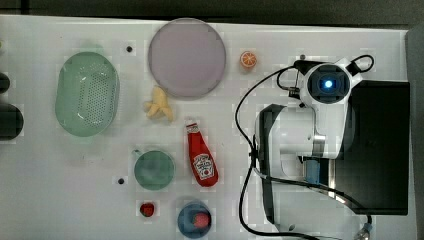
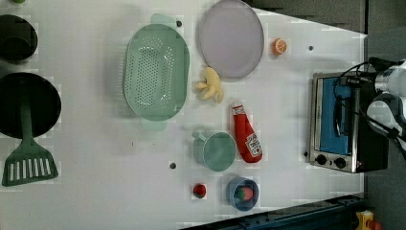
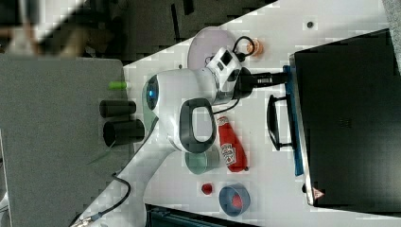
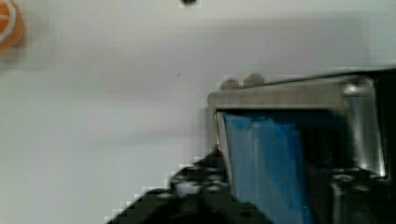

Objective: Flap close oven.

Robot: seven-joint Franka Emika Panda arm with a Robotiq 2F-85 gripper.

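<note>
Right view placed the oven (image 3: 347, 123) at the right view's right edge of the white surface (image 3: 279, 189), a large black box with a silver front frame. Its blue flap door (image 3: 297, 156) stood almost flat against that frame, and the black bar handle (image 3: 274, 122) projected toward the arm. The claw (image 3: 276, 78) reached in level from the right view's left and met the door's upper edge near one corner, presumably so that a push there would seat the flap. How wide the claw stood could not be told from any picture; nothing was visibly held between its tips.

The wrist view confirmed the proximity: the blue panel sat inside the silver frame corner, just beyond the claw's dark body.

In the left view the oven occupied the left view's right side, its knobs (image 2: 330, 161) facing the other items. A ketchup bottle (image 2: 247, 135), a green cup (image 2: 218, 151) and a purple plate (image 2: 231, 37) lay well apart from the door, so the flap's swing looked unobstructed.

Judged from the door's position, the closing was nearly or fully complete.
</note>
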